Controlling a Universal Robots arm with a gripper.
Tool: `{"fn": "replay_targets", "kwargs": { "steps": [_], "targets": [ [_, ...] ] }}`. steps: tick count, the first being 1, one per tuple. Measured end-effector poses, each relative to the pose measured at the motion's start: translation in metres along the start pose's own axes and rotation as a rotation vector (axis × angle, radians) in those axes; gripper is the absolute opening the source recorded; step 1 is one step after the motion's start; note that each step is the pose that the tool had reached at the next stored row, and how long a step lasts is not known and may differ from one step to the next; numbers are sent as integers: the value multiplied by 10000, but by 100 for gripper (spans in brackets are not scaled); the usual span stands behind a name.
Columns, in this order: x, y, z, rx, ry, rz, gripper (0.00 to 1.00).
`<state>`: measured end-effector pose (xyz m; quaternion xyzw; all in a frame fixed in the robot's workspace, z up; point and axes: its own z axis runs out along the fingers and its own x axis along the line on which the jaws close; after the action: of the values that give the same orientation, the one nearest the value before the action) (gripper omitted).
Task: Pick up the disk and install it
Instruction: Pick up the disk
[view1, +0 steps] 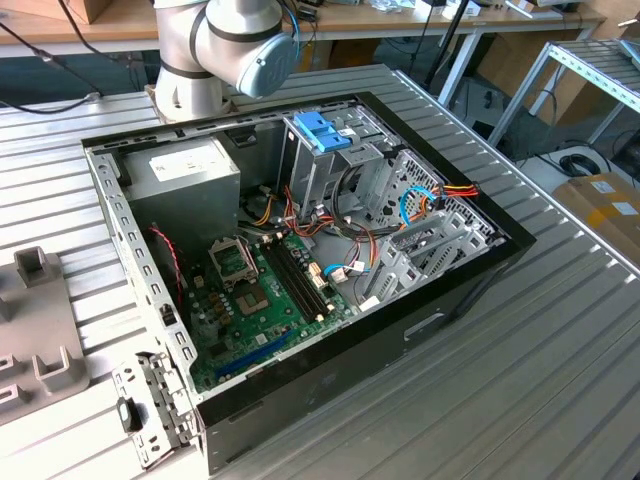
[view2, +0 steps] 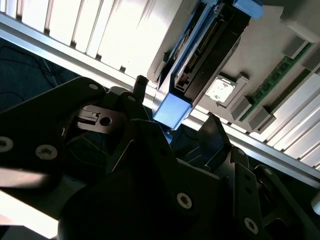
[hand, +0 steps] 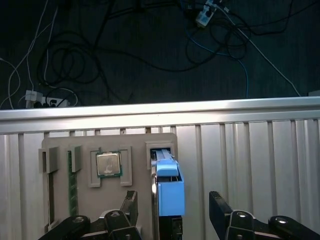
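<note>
The disk (hand: 169, 192) stands on edge in a slot of a grey holder plate (hand: 135, 142), its blue carrier frame facing the camera. In the second wrist view the disk (view2: 202, 52) shows its dark side and connector edge, with the blue frame end nearest the fingers. My gripper (hand: 174, 206) is open and straddles the disk's near end. One finger (hand: 130, 202) and the other finger (hand: 220, 207) stand on either side with gaps, touching nothing. The same holds for the gripper (view2: 177, 104) in the second wrist view.
The holder plate also carries a processor chip (hand: 108, 164) and a memory stick (hand: 72, 187), close to the table edge above floor cables. The open computer case (view1: 300, 250) lies on the slatted table, with a blue-handled drive cage (view1: 322, 130) and power-supply box (view1: 185, 175).
</note>
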<state>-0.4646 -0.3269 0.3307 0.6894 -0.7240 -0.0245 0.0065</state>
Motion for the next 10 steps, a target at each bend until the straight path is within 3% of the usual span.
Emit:
{"fn": "replay_targets", "kwargs": {
  "steps": [10],
  "targets": [
    [12,1,72,-1,0,0,67]
  ]
}}
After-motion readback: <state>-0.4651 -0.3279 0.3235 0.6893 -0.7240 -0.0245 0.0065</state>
